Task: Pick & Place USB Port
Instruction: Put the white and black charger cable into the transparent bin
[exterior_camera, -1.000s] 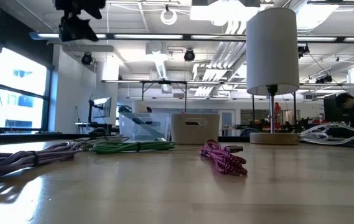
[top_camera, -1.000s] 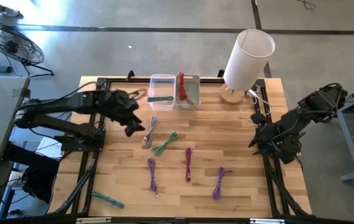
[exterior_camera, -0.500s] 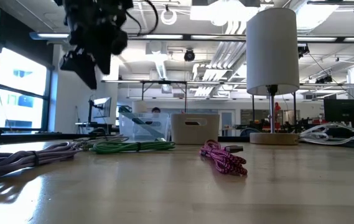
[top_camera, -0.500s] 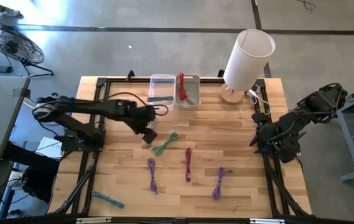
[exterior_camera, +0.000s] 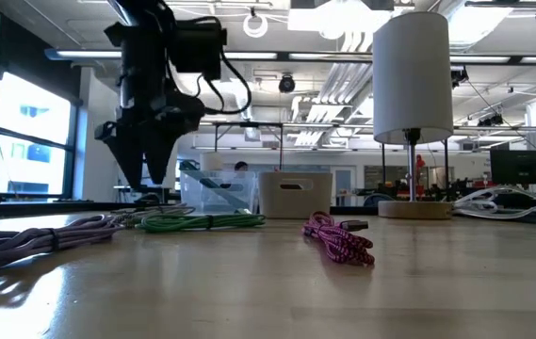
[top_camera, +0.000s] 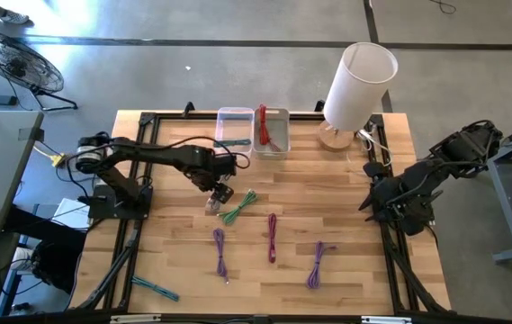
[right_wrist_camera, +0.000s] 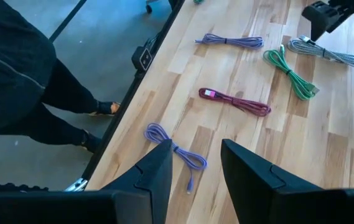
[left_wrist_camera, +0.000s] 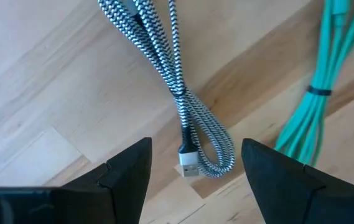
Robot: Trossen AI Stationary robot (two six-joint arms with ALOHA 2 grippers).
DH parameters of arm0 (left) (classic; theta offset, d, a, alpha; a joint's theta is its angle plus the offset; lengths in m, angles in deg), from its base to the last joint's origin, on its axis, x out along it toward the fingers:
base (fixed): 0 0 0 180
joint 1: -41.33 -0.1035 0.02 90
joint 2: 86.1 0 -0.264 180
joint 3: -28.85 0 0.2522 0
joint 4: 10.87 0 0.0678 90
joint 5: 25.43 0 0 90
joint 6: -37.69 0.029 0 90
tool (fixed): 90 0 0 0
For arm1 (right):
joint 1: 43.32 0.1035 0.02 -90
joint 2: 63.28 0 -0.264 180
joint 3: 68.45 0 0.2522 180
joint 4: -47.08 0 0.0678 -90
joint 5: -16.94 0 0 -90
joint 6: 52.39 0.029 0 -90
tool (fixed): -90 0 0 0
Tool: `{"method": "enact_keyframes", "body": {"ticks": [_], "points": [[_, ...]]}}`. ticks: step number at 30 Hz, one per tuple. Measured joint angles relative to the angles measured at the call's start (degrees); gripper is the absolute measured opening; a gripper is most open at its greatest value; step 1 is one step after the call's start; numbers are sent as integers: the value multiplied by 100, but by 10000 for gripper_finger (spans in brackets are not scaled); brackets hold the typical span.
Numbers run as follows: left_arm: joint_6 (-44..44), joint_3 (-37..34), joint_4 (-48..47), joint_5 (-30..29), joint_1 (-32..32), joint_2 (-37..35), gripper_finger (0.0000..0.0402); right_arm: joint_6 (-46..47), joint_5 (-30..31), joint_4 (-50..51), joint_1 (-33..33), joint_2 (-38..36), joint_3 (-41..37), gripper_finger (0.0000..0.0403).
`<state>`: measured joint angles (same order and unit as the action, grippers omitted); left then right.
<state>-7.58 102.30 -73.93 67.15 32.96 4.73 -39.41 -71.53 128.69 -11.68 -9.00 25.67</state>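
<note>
A grey-and-white braided USB cable (left_wrist_camera: 175, 81) lies folded on the wood, its silver plug (left_wrist_camera: 188, 168) beside the looped end. My left gripper (left_wrist_camera: 195, 152) hangs above that looped end, open and pointing down, one finger on either side of it without touching. In the high view the left gripper (top_camera: 220, 191) covers part of the cable (top_camera: 214, 203). In the low view the left gripper (exterior_camera: 147, 186) hovers just over the table. My right gripper (top_camera: 370, 205) waits open at the table's right edge.
A green cable (top_camera: 238, 208) lies right beside the grey one. A magenta cable (top_camera: 273, 236) and two purple cables (top_camera: 220, 250) (top_camera: 317, 264) lie nearer. A clear bin and a grey bin at the far edge hold cables. A white lamp (top_camera: 356, 85) stands far right.
My left arm has reached toward the table's right and slightly nearer, from beside the bins' left to over the grey cable. It has come down and tipped its fingers to point at the table. The cables have not moved.
</note>
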Motion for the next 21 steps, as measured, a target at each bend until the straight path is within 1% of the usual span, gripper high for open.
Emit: {"method": "enact_keyframes", "body": {"ticks": [6,15,21], "points": [[146,0,14,-51,-78,126,245,105,-23,-5,3,2,0,129],[142,0,137,-142,-62,197,245,93,-40,-4,2,2,0,129],[149,4,521,237,-62,635,245,49,-42,-2,2,4,0,129]]}}
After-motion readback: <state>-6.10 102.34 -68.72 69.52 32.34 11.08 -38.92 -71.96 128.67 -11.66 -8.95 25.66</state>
